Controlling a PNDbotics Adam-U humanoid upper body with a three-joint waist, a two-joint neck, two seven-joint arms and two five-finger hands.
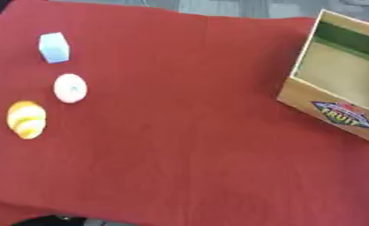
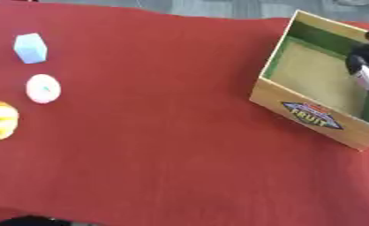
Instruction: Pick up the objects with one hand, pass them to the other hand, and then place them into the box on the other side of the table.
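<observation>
The robot hand (image 2: 365,66) at the right edge is black with pale silver-white parts.

Three small objects lie in a loose column near the left edge of a red-covered table. Farthest is a pale blue block (image 1: 54,47) with angled faces, tilted slightly. Just nearer sits a round white ball (image 1: 70,88) with a faint bluish mark on top. Nearest is a yellow and orange striped, rounded oval piece (image 1: 26,119), lying lengthwise. None of them touch. Well apart, on the far right, stands an open wooden box (image 2: 307,115) set askew, with green inner walls, a tan floor, and a "FRUIT" label on its near side.
</observation>
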